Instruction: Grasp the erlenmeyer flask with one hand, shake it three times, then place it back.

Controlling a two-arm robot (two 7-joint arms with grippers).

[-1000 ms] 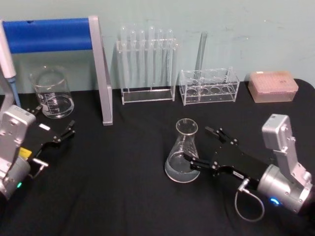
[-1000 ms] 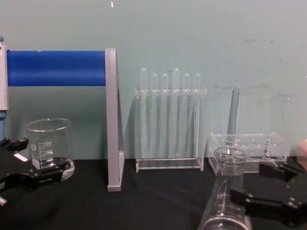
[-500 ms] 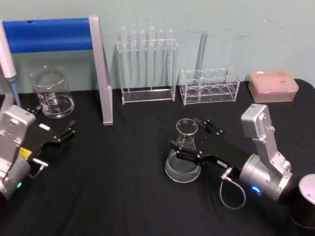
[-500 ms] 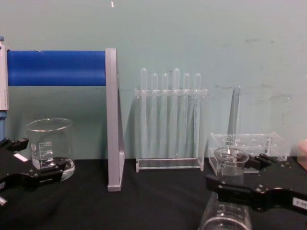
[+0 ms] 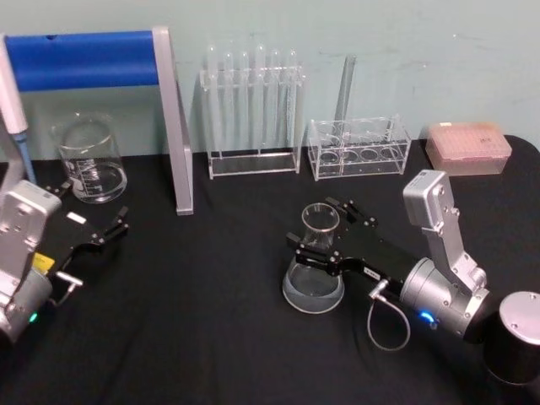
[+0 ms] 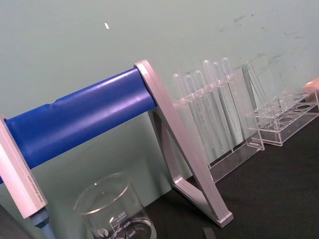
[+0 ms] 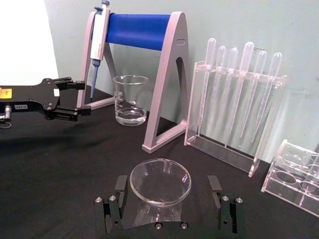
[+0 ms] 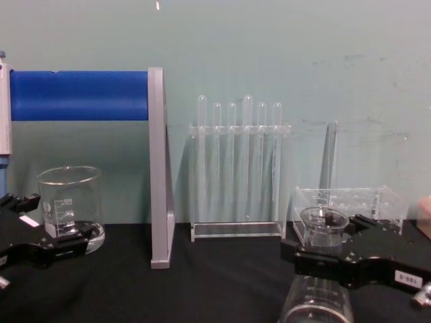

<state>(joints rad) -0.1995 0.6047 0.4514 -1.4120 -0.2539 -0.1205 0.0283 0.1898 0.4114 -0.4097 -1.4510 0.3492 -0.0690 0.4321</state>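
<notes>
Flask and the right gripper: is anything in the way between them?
Nothing visible stands between them. The right gripper has its open fingers on either side of the flask neck, with gaps to the glass. The left gripper sits parked far off by the beaker.

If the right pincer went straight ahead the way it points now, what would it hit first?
The erlenmeyer flask: the right pincer, open, straddles its neck, so the neck would likely meet the palm first.
</notes>
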